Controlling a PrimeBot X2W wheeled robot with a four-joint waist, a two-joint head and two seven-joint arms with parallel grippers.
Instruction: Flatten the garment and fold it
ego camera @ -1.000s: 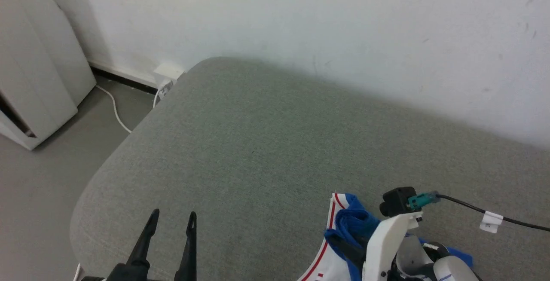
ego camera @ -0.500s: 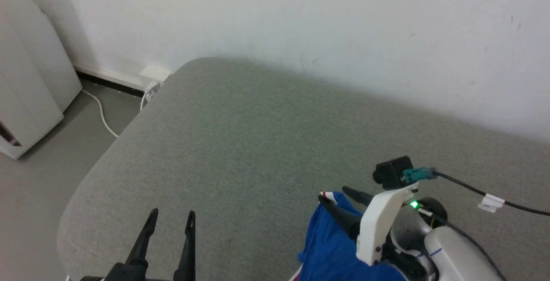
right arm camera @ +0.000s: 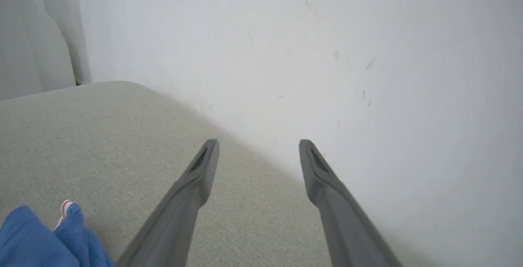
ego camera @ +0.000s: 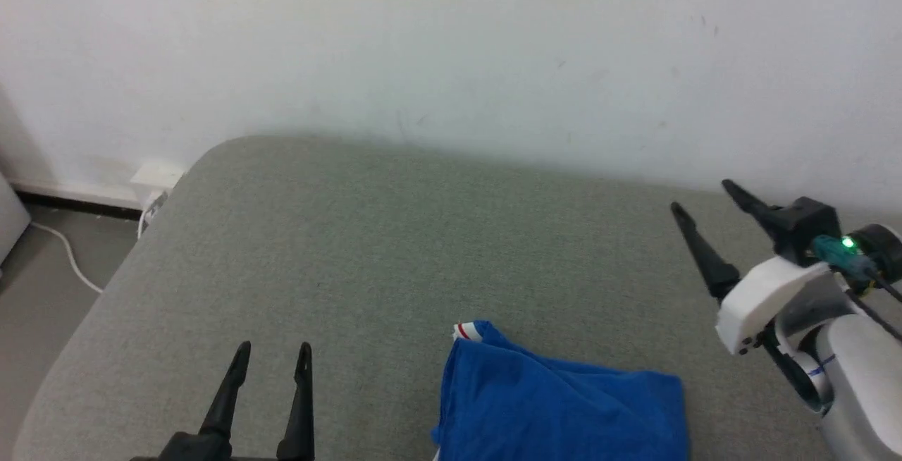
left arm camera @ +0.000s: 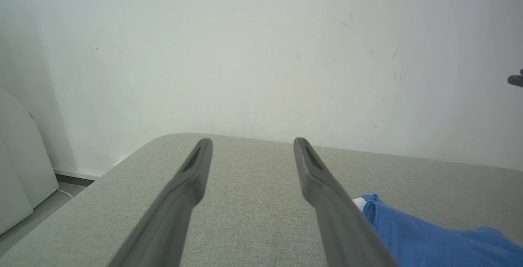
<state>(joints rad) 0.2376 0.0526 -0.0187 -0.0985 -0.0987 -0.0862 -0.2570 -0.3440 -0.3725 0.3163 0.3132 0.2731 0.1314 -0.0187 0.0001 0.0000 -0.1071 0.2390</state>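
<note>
Head view: at lower left the left claw [ego camera: 273, 345] hangs released and empty over the grey cushion [ego camera: 394, 235]. The garment [ego camera: 557, 404] lies folded over on the cushion at bottom centre. The right claw [ego camera: 700, 194], spread wide and empty, stands apart to its right.

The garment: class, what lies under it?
The grey padded surface lies under the garment. The patch directly beneath, and any folded-under layers, are covered.

free: bare grey cushion [ego camera: 338, 235] left of and beyond garment [ego camera: 564, 404] | obstacle: wall [ego camera: 451, 45] along far edge
</note>
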